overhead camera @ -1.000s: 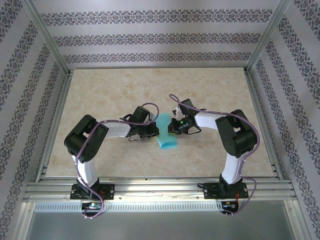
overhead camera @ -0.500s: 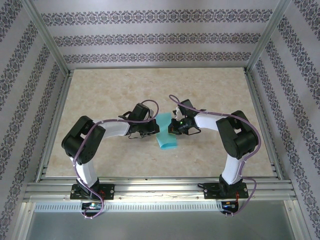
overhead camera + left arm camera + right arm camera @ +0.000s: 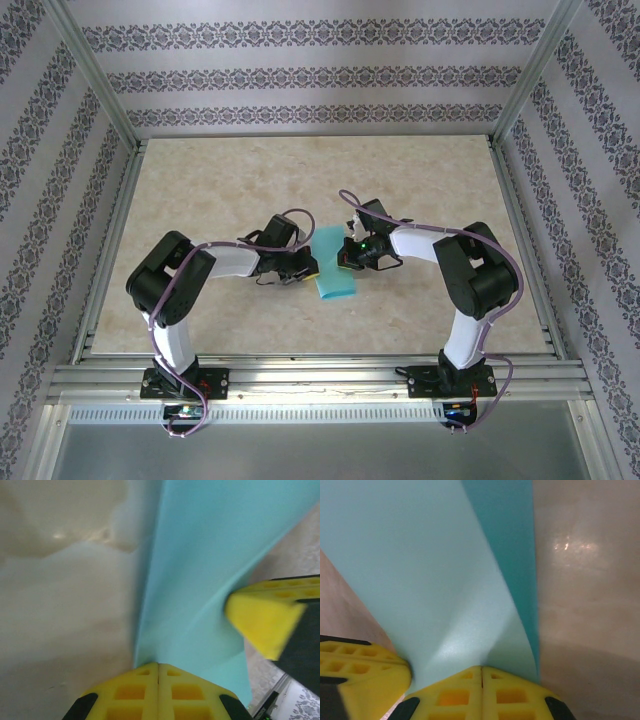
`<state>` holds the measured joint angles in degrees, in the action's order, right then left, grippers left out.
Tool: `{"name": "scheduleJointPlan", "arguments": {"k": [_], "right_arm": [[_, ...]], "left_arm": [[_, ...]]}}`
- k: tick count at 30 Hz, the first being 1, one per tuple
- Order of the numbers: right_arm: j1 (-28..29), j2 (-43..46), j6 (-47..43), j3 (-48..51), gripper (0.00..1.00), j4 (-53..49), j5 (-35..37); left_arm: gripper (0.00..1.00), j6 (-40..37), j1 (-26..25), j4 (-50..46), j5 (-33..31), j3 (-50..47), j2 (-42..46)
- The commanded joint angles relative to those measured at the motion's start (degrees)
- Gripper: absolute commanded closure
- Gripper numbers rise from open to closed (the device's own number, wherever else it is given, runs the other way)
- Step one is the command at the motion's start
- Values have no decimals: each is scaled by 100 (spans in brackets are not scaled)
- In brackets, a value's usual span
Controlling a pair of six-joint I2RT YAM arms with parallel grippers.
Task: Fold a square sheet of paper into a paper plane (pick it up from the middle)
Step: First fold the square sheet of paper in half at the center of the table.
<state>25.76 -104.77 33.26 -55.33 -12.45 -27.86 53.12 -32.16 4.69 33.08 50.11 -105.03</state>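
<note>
the square sheet of paper is bent between the two arms at the middle of the tabletop, with a soft fold running along it. the left jaws are fully closed on its left edge, and the right jaws are fully closed on its right edge. the step looks like forming the centre crease: keep the right jaws still and slide the left jaws along the left edge to press the fold flat. the two sets of jaws stand just beside each other, so a clash or a tear is the risk. the frame rails and patterned walls are well apart.
</note>
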Motion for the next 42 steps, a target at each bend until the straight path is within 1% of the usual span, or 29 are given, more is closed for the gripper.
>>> {"name": "scheduleJointPlan", "arguments": {"k": [1, 5, 9, 13, 18, 23, 26, 29, 32, 36, 39, 42], "right_arm": [[26, -70, 97, 241, 100, -502, 489], [34, -33, 95, 260, 100, -510, 510], [35, -43, 103, 269, 100, -502, 518], [35, -35, 112, 262, 100, -499, 509], [35, -35, 137, 247, 100, -498, 502], [35, -26, 154, 251, 100, -501, 492], [35, -35, 147, 267, 100, -503, 501], [35, -52, 146, 258, 100, -496, 492], [37, -61, 138, 241, 100, -520, 496], [35, -43, 129, 236, 100, -541, 548], [35, -35, 137, 245, 100, -535, 544], [35, -35, 162, 244, 100, -539, 536]], "left_arm": [[100, -186, -10, -207, -42, -85, -124], [100, -342, -9, -399, -98, -36, -168], [100, -74, -9, 234, 209, 38, 78], [100, 181, -107, 439, 274, 190, 244], [100, 433, -224, 710, 331, 32, 132], [100, 442, -247, 741, 236, -294, 20], [100, 282, -247, 539, 110, -474, 17], [100, 129, -247, 533, 19, -656, 1], [100, 19, -247, 596, 108, -645, 6], [100, -30, -255, 554, 115, -503, 302], [100, 88, -337, 556, 175, -394, 490], [100, 393, -446, 958, 268, -456, 528]]}}
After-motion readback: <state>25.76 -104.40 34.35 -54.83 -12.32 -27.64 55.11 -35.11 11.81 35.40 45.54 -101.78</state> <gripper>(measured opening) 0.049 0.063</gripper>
